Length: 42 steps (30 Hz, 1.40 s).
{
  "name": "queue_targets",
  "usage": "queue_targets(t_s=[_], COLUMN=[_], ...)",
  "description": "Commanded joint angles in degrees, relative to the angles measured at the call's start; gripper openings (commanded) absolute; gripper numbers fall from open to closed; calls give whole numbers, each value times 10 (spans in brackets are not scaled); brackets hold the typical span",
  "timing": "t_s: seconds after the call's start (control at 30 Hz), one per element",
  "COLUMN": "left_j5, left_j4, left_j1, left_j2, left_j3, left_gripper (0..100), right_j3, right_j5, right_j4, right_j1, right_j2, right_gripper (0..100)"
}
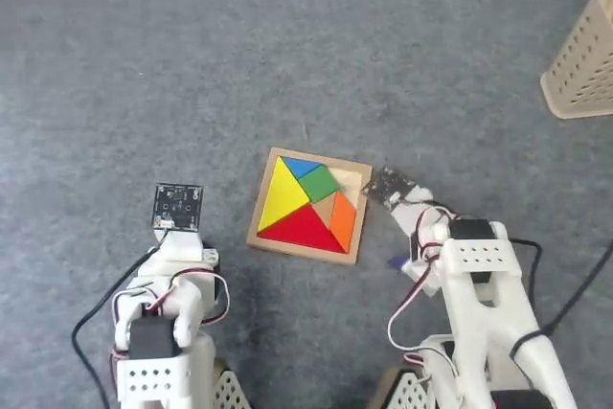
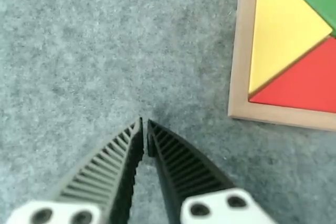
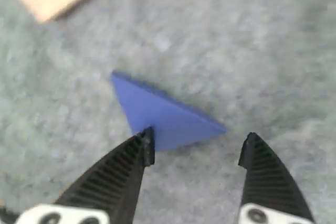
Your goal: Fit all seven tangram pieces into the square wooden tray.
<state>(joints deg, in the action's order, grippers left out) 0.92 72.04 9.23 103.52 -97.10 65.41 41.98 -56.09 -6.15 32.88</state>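
Beside tray [image 1: 297, 247], right gripper [image 3: 199, 134] spread wide, one fingertip [image 3: 147, 139] at blue triangle [image 3: 163, 111] edge; left gripper [image 2: 145, 122] pressed together, empty.

From above, mostly hidden under the right arm: a blue sliver, probably the triangle [image 1: 397, 262]. Basket [image 1: 584, 55] cropped at the edge. Tray [image 2: 239, 77] cropped in both wrist views, blurred in the right.
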Motion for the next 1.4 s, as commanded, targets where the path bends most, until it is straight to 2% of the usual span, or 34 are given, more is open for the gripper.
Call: queue_targets(t_s=[0.0,0.1,0.3,0.4,0.57,0.7,0.83,1.07,1.23,1.37], left_j5=[2,2,2,2,2,2,2,2,2,2], left_j4=[4,4,4,4,4,4,4,4,4,4], left_j1=[-3,-3,-3,-4,-3,-3,-3,-3,-3,-3], left_j2=[11,11,11,11,11,11,11,11,11,11], left_j3=[6,6,6,6,6,6,6,6,6,6], left_gripper=[17,17,17,17,17,17,17,17,17,17], right_j3=[-7,-39,-151,-145,-96,-91,-90,-126,-155,-183], right_j5=[-69,-135,-345,-410,-527,-620,-633,-671,-672,-670], right_j4=[25,20,-88,-90,-88,-51,-49,-42,-42,-42], right_j1=[-30,-42,-41,-46,-101,-112,-111,-109,-107,-73], right_j2=[20,20,20,19,19,19,-8,-140,-211,-242], right_gripper=[267,267,243,195,192,192,192,192,191,191])
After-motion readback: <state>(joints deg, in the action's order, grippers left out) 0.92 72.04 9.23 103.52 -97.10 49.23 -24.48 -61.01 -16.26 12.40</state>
